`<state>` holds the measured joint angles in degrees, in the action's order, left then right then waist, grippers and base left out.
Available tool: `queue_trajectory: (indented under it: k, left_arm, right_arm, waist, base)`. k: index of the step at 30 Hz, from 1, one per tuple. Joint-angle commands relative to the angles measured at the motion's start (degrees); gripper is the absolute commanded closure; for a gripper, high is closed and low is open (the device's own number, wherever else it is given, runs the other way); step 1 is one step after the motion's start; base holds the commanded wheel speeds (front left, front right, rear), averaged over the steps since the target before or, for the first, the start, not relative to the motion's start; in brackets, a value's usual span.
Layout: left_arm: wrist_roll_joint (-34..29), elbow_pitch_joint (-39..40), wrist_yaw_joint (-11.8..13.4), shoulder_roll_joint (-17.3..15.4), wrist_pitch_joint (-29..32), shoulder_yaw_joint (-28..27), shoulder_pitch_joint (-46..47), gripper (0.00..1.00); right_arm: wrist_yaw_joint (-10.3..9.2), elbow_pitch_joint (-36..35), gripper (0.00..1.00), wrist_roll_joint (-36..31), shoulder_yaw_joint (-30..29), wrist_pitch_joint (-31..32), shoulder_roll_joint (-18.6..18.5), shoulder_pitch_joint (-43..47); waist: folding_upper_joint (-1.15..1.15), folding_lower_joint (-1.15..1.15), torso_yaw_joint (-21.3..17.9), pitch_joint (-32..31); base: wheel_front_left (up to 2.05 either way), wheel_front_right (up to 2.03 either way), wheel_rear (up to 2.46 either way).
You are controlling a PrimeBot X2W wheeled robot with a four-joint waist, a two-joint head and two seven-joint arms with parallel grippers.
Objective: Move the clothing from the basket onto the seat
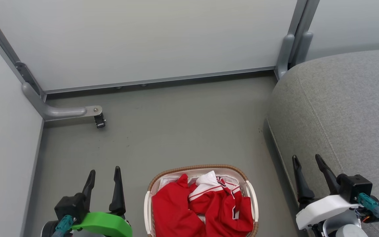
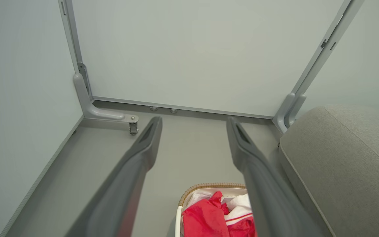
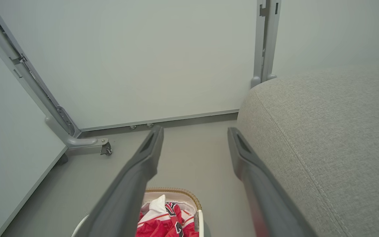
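While the red clothing [image 1: 176, 210] is lying in a heap inside the basket [image 1: 198, 167] on the floor [image 1: 176, 131], nothing is being held. The left pincer [image 1: 105, 171] is hanging beside the basket with its fingers spread wide. The right pincer [image 1: 306, 158] is hanging on the other side, spread wide too, just by the edge of the seat [image 1: 347, 108]. I think the first grab is coming up. A good way is going down slowly into the middle of the heap, pinching a thick fold of red cloth and not the white liner [image 1: 165, 181], then lifting high so nothing is catching on the basket before swinging over to the seat.
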<state>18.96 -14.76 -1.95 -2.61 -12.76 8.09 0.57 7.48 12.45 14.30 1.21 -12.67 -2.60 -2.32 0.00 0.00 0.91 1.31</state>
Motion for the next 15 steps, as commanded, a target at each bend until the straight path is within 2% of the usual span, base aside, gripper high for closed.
queue_trajectory:
  k: [1, 15]
  left_arm:
    - [-1.3, 0.0, 0.2, -0.4, -0.5, 0.2, -0.1, 0.00]
    - [-5.8, -1.9, 0.5, -0.4, -2.0, 1.1, -0.1, 0.00]
  right_arm:
    - [0.02, -0.3, 0.00, -1.5, 0.1, -0.6, -0.3, 0.5]
    - [0.02, -0.7, 0.00, -7.2, 0.6, -2.1, -0.4, 0.7]
  waist:
    - [0.00, 0.00, 0.0, 0.0]
    - [0.00, 0.00, 0.2, 0.2]
  base:
    - [0.00, 0.00, 0.00]
    - [0.00, 0.00, 0.00]
